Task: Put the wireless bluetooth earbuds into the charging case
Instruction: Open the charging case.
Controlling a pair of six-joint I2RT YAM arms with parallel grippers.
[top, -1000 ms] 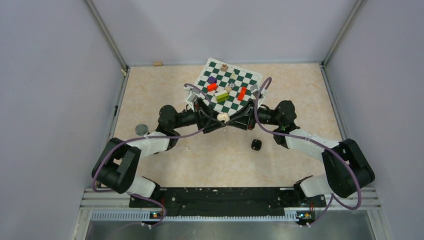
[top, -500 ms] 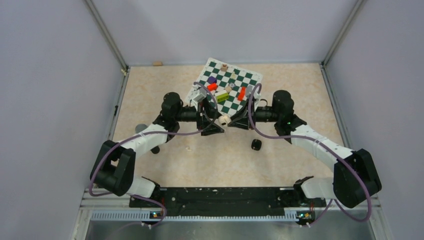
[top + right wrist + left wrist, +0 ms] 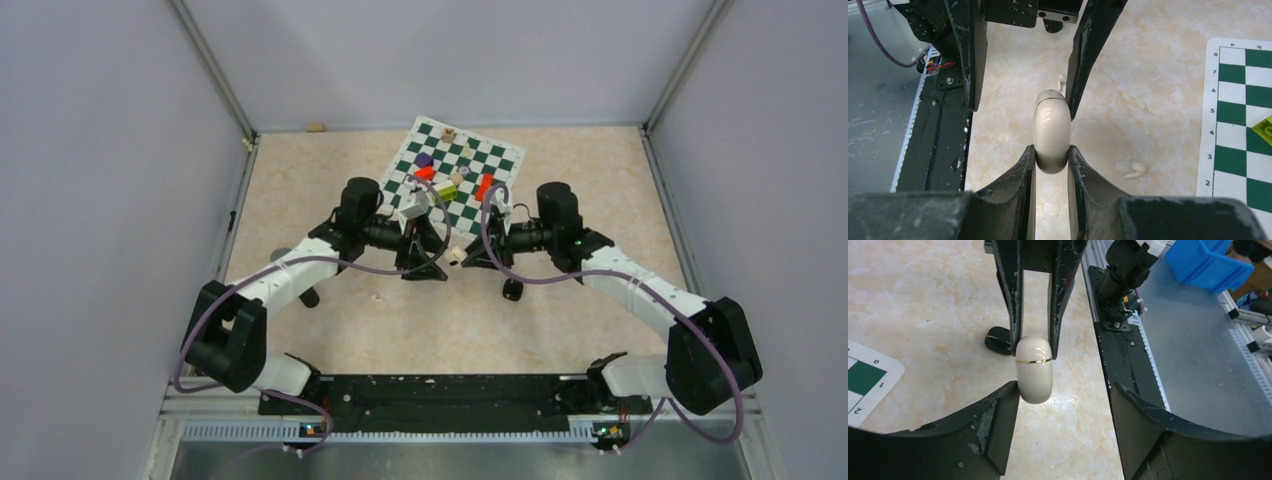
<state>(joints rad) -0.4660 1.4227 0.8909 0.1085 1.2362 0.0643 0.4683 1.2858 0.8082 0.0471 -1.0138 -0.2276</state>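
A cream oval charging case with a gold seam is held off the table by its near end in my shut right gripper. It also shows in the top view and the left wrist view. My left gripper is open wide, its fingers on either side of the case's other end, one finger close beside it. Two small white stemmed earbuds lie on the table, one near the chessboard and one behind the case. A glossy black pod lies on the table under my right arm. No black earbuds show.
A green and white chessboard with several coloured blocks lies behind the grippers, and its edge shows in the right wrist view. A black and metal rail runs along the near edge. Purple walls enclose the table.
Both grippers and the cream case have moved a little toward the near side. Both arms' elbows have swung back toward the chessboard.
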